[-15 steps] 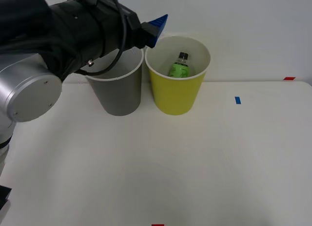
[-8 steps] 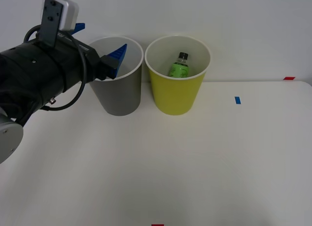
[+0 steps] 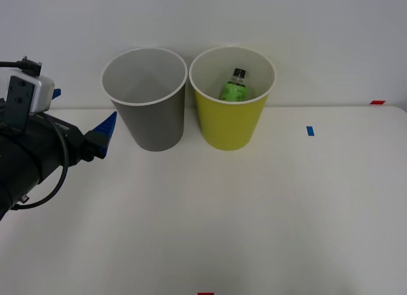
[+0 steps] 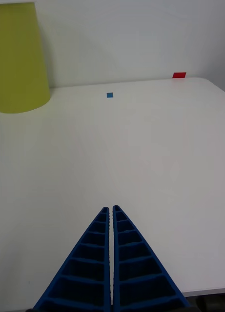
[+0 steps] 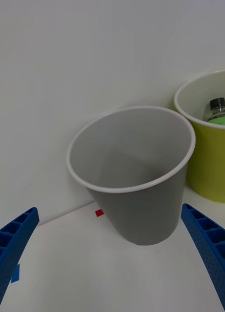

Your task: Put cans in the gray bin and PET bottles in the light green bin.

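Observation:
The gray bin and the light green bin stand side by side at the back of the white table. A PET bottle with a green label and black cap lies inside the light green bin. The cans are out of view. My left gripper hovers open to the left of the gray bin, holding nothing. Its wrist view looks into the gray bin, with the light green bin and the bottle beside it. My right gripper is shut and holds nothing, low over the table, away from the light green bin.
A blue tape mark and a red one lie on the table to the right of the bins. Another red mark sits at the front edge. A white wall stands just behind the bins.
My left arm has drawn back from above the bins, leftward and toward the table's near side. Its fingers stay open. The bins and bottle have not moved.

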Available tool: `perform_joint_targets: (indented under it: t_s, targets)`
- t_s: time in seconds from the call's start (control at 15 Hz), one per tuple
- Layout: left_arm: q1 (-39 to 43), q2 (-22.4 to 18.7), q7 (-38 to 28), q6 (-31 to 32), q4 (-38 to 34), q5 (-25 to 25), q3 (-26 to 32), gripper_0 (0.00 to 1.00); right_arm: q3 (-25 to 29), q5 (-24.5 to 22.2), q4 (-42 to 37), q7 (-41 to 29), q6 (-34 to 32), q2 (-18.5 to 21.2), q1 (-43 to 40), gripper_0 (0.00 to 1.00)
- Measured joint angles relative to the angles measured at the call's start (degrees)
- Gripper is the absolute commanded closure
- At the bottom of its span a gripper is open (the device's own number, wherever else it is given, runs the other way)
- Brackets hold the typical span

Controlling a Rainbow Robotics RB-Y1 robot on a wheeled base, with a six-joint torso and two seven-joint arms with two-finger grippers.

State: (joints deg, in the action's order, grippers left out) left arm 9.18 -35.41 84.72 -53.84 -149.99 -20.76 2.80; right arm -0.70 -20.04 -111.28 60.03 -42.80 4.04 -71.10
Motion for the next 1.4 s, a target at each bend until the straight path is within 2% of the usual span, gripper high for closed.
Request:
perform_joint_targets:
  t_s: [0.4, 0.53, 0.73, 0.87, 1.2, 1.4]
  targets:
    - [17.5, 0.0, -0.76, 19.65, 0.01, 10.71, 0.41, 0.0, 0.0, 0.0, 0.01, 0.0, 0.0, 0.0, 0.0, 1.0]
    - [21.7, 0.34, -1.25, 29.87, 1.38, 11.46, 0.43, 0.0, 0.0, 0.0, 0.01, 0.0, 0.0, 0.0, 0.0, 1.0]
    - [29.37, 0.71, -1.8, 48.04, 7.24, 11.72, 0.25, 0.0, 0.0, 0.0, 0.01, 0.0, 0.0, 0.0, 0.0, 1.0]
    - [36.85, 1.37, -2.17, 56.99, 10.76, 11.62, -0.9, 0.0, 0.0, 0.0, 0.01, 0.0, 0.0, 0.0, 0.0, 1.0]
    - [44.79, 1.79, -2.43, 72.66, 19.96, 11.42, -4.81, 0.0, 0.0, 0.0, 0.01, 0.0, 0.0, 0.0, 0.0, 1.0]
    - [50.5, 1.83, -2.3, 75.28, 21.01, 11.65, -5.23, 0.0, 0.0, 0.0, 0.01, 0.0, 0.0, 0.0, 0.0, 1.0]
